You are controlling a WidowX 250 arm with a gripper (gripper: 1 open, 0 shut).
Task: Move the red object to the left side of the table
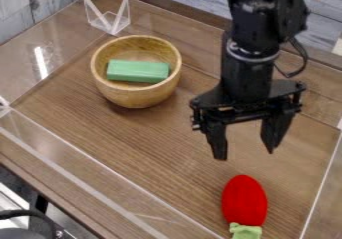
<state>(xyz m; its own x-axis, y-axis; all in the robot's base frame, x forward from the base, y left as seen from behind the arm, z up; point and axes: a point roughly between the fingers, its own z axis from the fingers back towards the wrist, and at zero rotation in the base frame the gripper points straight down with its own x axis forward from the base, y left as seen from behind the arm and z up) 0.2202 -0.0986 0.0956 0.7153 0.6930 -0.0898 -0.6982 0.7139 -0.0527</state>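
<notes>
Above the red object we see the claw spread fully wide, pointing down. It grips nothing, touches nothing, clear of the surface.

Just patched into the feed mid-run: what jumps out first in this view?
The black gripper dominates the centre right, pointing down with its jaws open and empty. Just below it, near the front edge of the table, lies the red object, untouched. At upper left, a wooden bowl holds a green block.
</notes>
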